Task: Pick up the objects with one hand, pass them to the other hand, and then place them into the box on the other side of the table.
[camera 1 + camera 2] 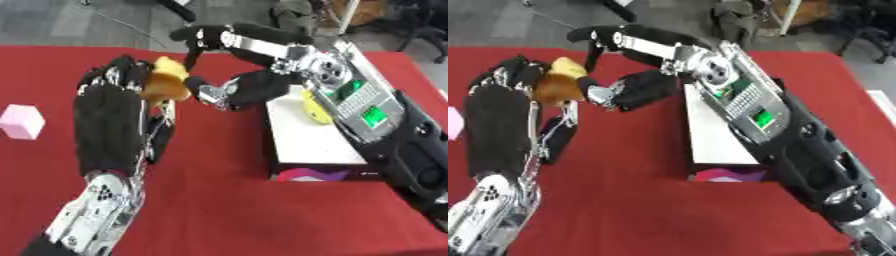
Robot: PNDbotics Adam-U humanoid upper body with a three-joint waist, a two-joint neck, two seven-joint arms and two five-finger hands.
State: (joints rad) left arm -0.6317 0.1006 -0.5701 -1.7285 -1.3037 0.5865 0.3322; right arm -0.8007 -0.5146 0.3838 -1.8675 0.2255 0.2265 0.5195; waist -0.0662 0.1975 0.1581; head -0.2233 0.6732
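Desk (pixel 227 210): covered in red cloth; the near part is bare, with both arms reaching over it.

Left arm: enters at the lower left corner, silver wrist nearest, black glove above it.

Left hand (pixel 109 115): back toward the camera, fingers curled over a yellow-orange toy (pixel 164 79) at their tips. The toy is lifted off the desk, left of the box and roughly level with its far end. Its exact shape cannot be made out; its upper part is paler yellow, its lower part more orange.

Right arm: enters from the lower right, black forearm with silver joints and green lights, lying over the right side of the box and hiding that edge.

Box (pixel 311 137): white on top, with a dark near face bearing a pink and purple mark; it stands on the right half of the desk. A yellow object (pixel 313 106) shows in it beside the forearm, partly hidden.

Right hand (pixel 229 90): at the box's far left corner, spread around the toy. Thumb tip touching or just beside the toy's lower right; fingers (pixel 199 37) arch above and behind it. Whether they press on it cannot be told.

Pink cube (pixel 21 121): at the left edge of the desk, well apart from both hands.

Floor: grey, beyond the far edge.
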